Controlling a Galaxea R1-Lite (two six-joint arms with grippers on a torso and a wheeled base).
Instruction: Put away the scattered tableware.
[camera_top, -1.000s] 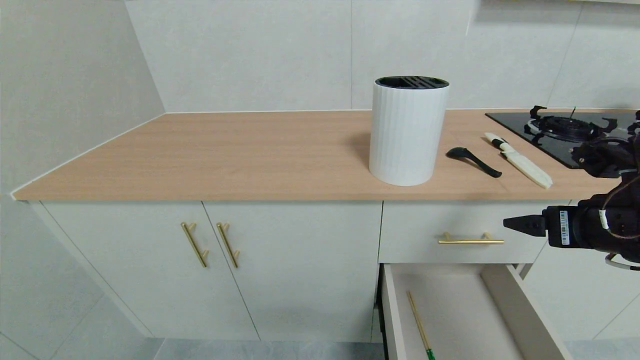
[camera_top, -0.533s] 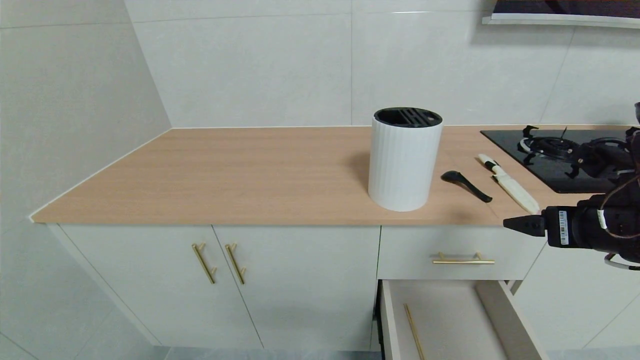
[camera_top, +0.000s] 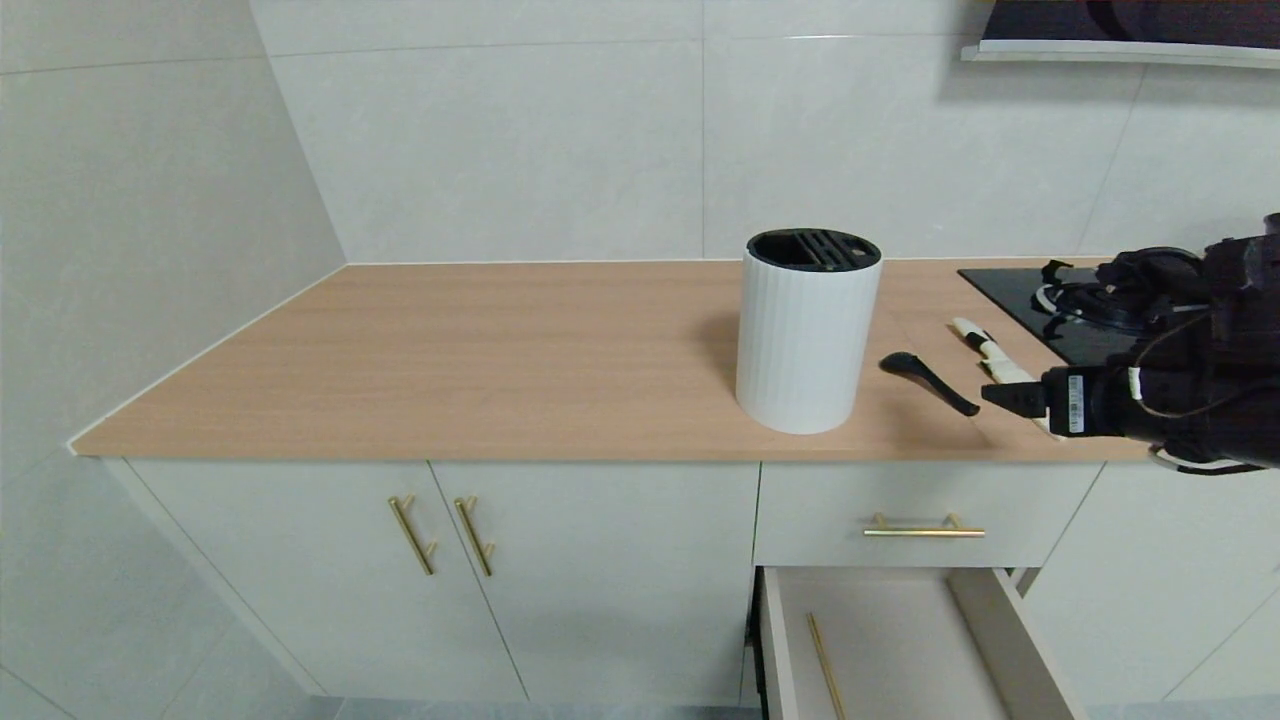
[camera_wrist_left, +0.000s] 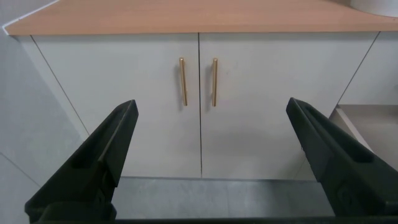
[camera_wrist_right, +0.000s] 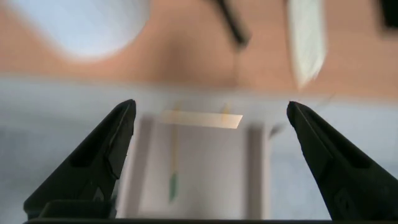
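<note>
**Head view.** The right gripper (camera_top: 1003, 397) hangs at the counter's front edge, just beside the knife (camera_top: 985, 350) and near the black spoon (camera_top: 925, 380). I judge it is staged there for a pick of one of them. Both pieces lie flat on the countertop (camera_top: 500, 360), between the white ribbed holder (camera_top: 810, 335) and the stove (camera_top: 1060, 310).
- Spoon: all black, bowl toward the holder, handle angled to the front edge.
- Knife: pale blade pointing frontward, light handle with a dark band toward the wall.
- The holder stands upright with its slotted top free — a likely home for the knife.
- The lower drawer (camera_top: 985, 620) stands open below with one chopstick (camera_top: 825, 665) inside. I read it as open to receive more pieces.

**Left wrist view.** The left gripper (camera_wrist_left: 210, 109) has its jaws spread wide with nothing between them. It faces the cabinet doors (camera_wrist_left: 124, 106) under the counter, well apart from the tableware — parked out of the way, in my judgement.

**Right wrist view.** The right jaws are spread wide and empty. Beyond them I see the spoon handle and the knife blade on the wood, with the open drawer and its green-tipped chopstick beneath. The view is blurred, so finer detail is not readable.
</note>
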